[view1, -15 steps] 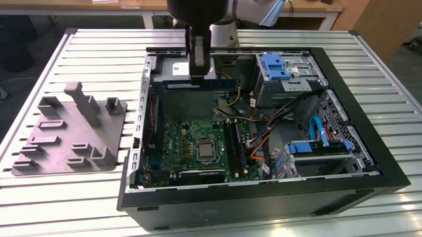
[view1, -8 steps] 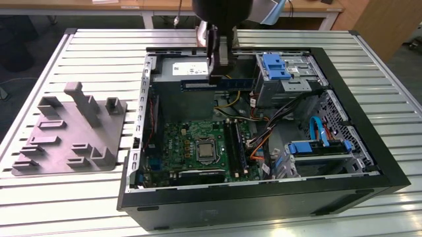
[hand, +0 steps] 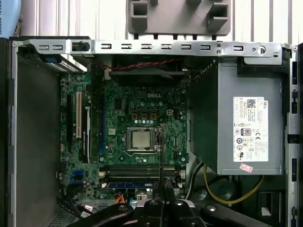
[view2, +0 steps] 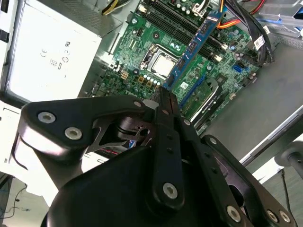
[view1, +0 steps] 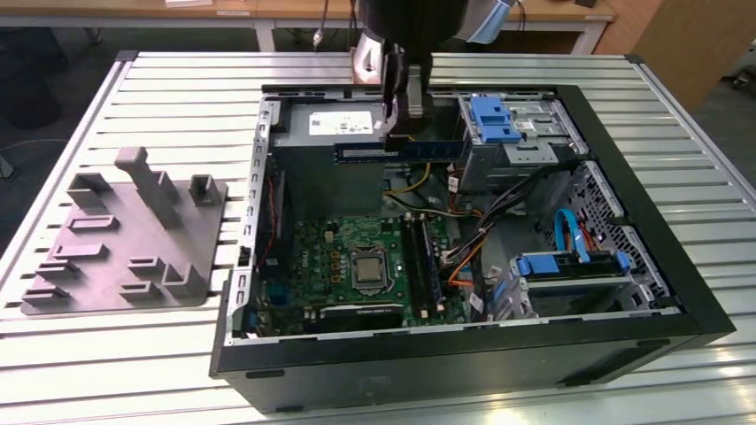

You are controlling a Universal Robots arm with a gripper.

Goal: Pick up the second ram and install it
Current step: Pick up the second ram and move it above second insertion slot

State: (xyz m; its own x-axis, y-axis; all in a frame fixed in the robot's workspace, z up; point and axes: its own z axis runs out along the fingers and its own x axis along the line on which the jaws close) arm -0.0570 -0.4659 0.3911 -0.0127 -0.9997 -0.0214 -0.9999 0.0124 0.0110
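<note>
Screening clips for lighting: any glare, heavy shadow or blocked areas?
Exterior view: even light, gripper holding the second ram over the case. Second wrist view: power supply glares white, gripper body blocks much of it. First wrist view: motherboard evenly lit.

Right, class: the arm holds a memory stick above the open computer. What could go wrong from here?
The gripper pinches the memory stick near the middle of its top edge, so it could tilt or slip. The stick lies crosswise to the slots on the board; brought down like that, it might jam or hit parts. Loose cables beside the slots could snag it.
</note>
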